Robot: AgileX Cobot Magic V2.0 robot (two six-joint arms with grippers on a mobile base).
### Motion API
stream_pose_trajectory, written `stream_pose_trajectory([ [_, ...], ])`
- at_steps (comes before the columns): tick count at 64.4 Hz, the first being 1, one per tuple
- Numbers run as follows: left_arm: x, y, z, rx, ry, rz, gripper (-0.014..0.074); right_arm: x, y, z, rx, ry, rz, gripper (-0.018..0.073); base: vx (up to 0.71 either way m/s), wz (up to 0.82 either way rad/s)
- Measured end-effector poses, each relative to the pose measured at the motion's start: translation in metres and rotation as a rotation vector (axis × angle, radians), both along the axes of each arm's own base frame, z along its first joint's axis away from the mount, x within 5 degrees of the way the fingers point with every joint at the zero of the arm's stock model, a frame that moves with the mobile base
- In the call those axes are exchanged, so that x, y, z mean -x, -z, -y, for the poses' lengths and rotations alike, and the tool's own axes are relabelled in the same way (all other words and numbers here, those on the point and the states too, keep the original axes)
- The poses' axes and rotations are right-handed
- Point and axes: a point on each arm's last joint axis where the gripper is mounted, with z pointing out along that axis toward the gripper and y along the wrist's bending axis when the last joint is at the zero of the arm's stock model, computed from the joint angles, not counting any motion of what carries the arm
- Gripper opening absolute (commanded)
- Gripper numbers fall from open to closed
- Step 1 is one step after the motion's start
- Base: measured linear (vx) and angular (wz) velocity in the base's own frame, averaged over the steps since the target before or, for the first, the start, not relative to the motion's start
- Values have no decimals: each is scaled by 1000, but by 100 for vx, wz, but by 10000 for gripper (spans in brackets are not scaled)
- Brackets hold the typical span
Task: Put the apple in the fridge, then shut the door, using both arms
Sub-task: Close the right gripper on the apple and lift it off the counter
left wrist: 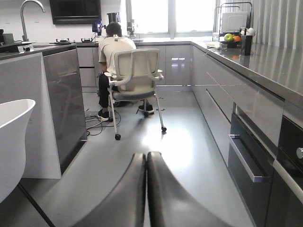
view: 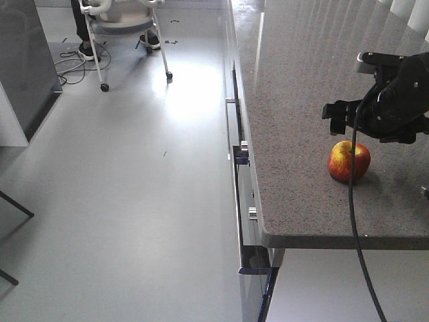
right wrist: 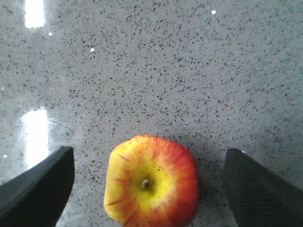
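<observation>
Right gripper: it hangs just above the apple with the jaws wide apart and holds nothing. Its two dark fingers stand one on each side of the fruit, with free space on both sides.
Apple: it sits on the speckled grey counter, not far from the edge, with the stem end up. Nothing touches it.
Look of the apple: it is small and round, yellow around the stem and on one flank, red on the other, with thin red stripes running into the yellow. The skin seems smooth and firm, so we judge it may roll if it is pushed from one side only.
Step in hand: we judge it is the grasp of the apple, so the task is only at its beginning.
How to do it well: we would go straight down until the fingers reach the widest part of the fruit and keep it centred between them. Then we would close slowly, so both fingers meet it together. A grip too high could squeeze it out.
Cable: a thin black cable hangs from the right arm in front of the counter edge.
Left gripper: its jaws are pressed together with nothing between them, pointing level along the aisle, a little above counter height.
Far end: a person sits on an office chair, back turned to us.
Fridge and door: we cannot identify them with certainty in these views.
</observation>
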Motion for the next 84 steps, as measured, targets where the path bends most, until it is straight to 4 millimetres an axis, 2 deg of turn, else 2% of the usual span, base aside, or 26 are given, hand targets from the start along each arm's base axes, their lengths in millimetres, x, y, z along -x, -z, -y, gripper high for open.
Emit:
stream_pose_trajectory([
  [44,0,0,0,0,0,0,-6,-17,52,-1,-2,12,-113,594,0,0],
  [56,0,0,0,0,0,0,-6,-20,61,-2,-1,13,-135,575,0,0],
  [63,0,0,0,0,0,0,-6,-20,62,-2,-2,14,-136,510,0,0],
  [84,0,0,0,0,0,0,-6,-18,61,-1,-1,17,-149,147,0,0],
])
